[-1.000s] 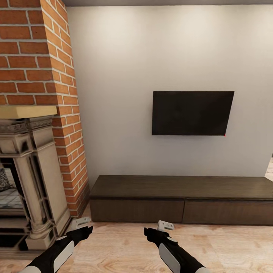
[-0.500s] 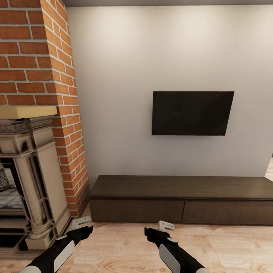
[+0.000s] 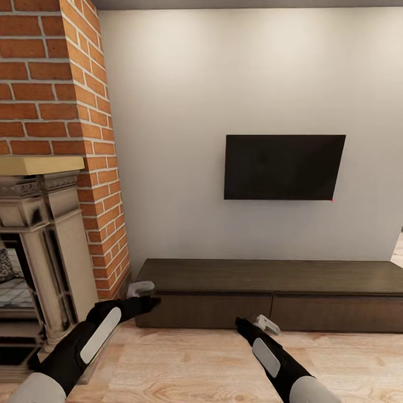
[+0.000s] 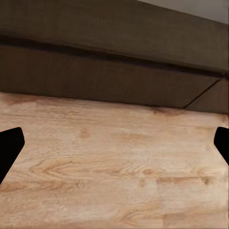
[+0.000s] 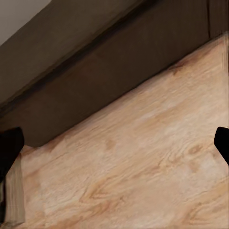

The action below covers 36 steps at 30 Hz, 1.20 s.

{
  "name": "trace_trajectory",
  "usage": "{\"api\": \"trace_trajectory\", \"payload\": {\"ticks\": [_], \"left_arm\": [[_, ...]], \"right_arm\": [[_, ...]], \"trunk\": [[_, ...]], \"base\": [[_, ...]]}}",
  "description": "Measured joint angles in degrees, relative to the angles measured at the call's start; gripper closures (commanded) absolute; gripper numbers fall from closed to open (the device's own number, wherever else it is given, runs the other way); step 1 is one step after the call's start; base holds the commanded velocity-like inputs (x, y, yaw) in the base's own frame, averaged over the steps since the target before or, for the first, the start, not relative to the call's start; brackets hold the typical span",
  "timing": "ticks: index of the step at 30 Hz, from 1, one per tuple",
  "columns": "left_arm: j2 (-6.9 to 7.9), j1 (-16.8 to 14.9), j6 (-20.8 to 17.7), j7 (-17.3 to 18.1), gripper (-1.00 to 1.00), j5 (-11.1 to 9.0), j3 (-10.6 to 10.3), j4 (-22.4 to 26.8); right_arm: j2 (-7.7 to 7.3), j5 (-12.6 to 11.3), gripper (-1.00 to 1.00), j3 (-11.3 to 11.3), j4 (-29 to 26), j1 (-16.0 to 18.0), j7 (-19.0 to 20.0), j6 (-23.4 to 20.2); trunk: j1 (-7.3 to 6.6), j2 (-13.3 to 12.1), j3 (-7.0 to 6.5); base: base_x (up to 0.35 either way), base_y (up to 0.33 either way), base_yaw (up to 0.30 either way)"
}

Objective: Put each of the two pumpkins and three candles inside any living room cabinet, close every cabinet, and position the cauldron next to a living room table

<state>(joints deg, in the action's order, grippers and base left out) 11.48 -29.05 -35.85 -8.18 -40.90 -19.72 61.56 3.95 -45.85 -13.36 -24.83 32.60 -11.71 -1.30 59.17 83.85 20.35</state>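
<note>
In the head view we face a pale wall with a dark television [image 3: 284,167] mounted on it. Below it the cabinet [image 3: 268,294] runs long and low along the wall, dark-brown, its flat top bare and both wide fronts flush and shut. At our left stands a brick chimney [image 3: 56,84] over a stone fireplace surround [image 3: 50,252]. Light wooden floor [image 3: 190,364] fills the foreground. Our left gripper [image 3: 141,289] is raised in front of the cabinet's left end, near its top corner; our right gripper [image 3: 267,324] hangs lower, in front of the seam between the two fronts, just above the floor. Neither holds anything.

In the left wrist view we look along the floor [image 4: 114,162] to the cabinet [image 4: 114,71], with the seam between its fronts showing as a thin slanted line. The dark fingers [image 4: 9,145] sit at opposite edges, spread wide with nothing between them.

In the right wrist view the cabinet [image 5: 109,81] crosses at a slant above the floor [image 5: 138,167]. Here too the fingers [image 5: 10,148] stand far apart, released and empty.
</note>
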Motion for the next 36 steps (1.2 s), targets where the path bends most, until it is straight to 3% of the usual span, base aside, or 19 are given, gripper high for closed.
{"api": "trace_trajectory", "payload": {"ticks": [2,3,5,6,10,11,13,14,17,23,36], "left_arm": [[0.01,0.00,-5.04,-0.46,-1.00,0.02,4.02,4.66],[-0.03,-0.01,-10.13,-0.74,-1.00,0.06,8.18,8.97],[-0.08,0.00,-15.38,-0.92,-1.00,0.04,12.20,13.18],[-0.11,-0.01,-19.29,-1.02,-1.00,0.06,15.07,16.18],[-0.26,-0.03,-23.38,-1.09,-1.00,-0.01,18.15,19.57],[-0.33,-0.10,-24.01,-1.12,-1.00,0.03,18.83,20.28],[-0.36,-0.17,-23.99,-1.15,-1.00,0.06,19.22,20.75],[-0.38,-0.21,-23.97,-1.17,-1.00,0.02,19.45,21.16],[-0.40,-0.24,-23.95,-1.19,-1.00,-0.70,19.66,21.57],[-0.22,-0.19,-23.94,-0.80,-1.00,-4.48,19.91,22.18],[-0.33,-0.17,-23.93,-0.23,-1.00,-5.41,19.99,21.88]], "right_arm": [[-1.18,-0.04,-1.00,4.15,0.48,0.25,2.62,-0.35],[-2.24,-0.04,-1.00,8.76,1.38,0.42,6.27,-1.52],[-3.24,-0.62,-1.00,13.53,2.47,0.54,10.18,-3.41],[-4.11,-1.25,-1.00,18.18,3.35,0.58,13.88,-5.49],[-5.60,-1.99,-1.00,26.39,5.04,0.63,20.40,-8.72],[-5.99,-2.17,-1.00,29.47,6.24,0.64,22.26,-9.54],[-6.22,-2.33,-1.00,32.42,7.57,0.65,23.58,-10.10],[-6.27,-2.43,-1.00,35.13,8.53,0.66,24.40,-10.36],[-5.90,-2.46,-1.00,39.23,9.66,0.66,25.28,-10.44],[-4.62,-2.25,-1.00,41.77,10.29,0.70,25.81,-10.01],[-4.31,-1.85,-1.00,42.15,10.50,0.74,25.86,-6.76]], "trunk": [[0.00,0.00,0.00],[0.00,0.01,0.00],[0.00,0.00,0.00],[0.00,0.01,0.00],[0.00,0.00,0.01],[0.00,0.00,0.01],[0.00,0.00,0.01],[0.00,0.00,0.01],[0.00,0.00,0.01],[0.00,0.00,0.01],[-0.03,0.01,0.01]], "base": [[0.000,0.000,0.000],[0.000,0.000,0.000],[0.000,0.000,0.000],[0.000,0.000,0.000],[0.000,0.000,0.000],[0.000,0.000,0.000],[0.000,0.000,0.000],[0.000,0.000,0.000],[0.000,0.000,0.000],[0.021,0.000,0.000],[0.277,-0.006,0.000]]}}
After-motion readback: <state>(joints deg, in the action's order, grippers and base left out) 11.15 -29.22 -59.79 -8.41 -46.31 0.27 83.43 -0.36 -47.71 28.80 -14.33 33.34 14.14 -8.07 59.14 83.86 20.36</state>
